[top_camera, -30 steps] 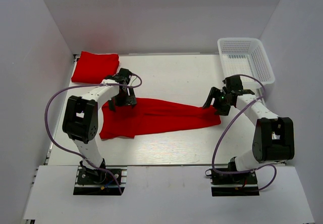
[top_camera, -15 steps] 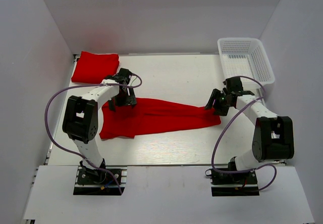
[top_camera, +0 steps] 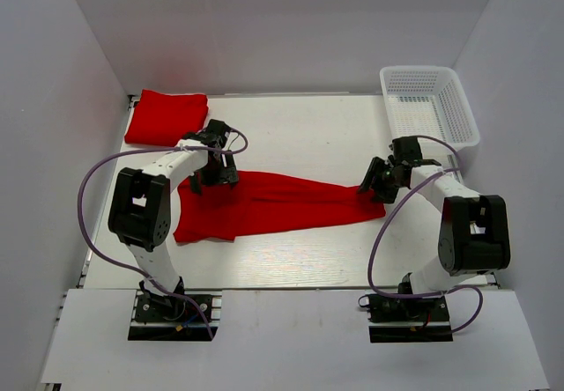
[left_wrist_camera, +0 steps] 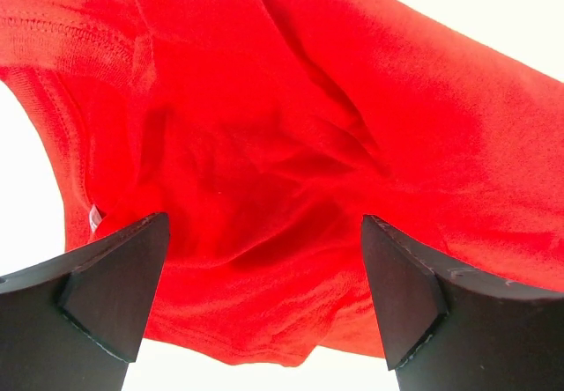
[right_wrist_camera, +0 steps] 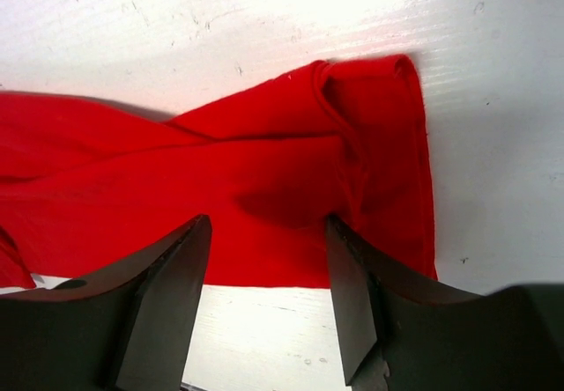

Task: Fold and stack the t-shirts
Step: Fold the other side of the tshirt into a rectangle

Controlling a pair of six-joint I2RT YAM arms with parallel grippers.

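Centre of top view: unfolded t-shirt [top_camera: 282, 204], red, lying stretched left to right on table [top_camera: 308, 136]. Upper left: second t-shirt [top_camera: 166, 115], folded. Left gripper [top_camera: 217, 171] over long shirt's left end; I read fingers fully spread, nothing held. Right gripper [top_camera: 374, 181] at right end, fingers half spread astride hem; I see no pinch. Upper right: white basket [top_camera: 423, 70].

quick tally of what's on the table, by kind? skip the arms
Red t-shirts: 2 (folded t-shirt at the far left, stretched-out t-shirt mid-table)
White mesh basket: 1
Total: 3
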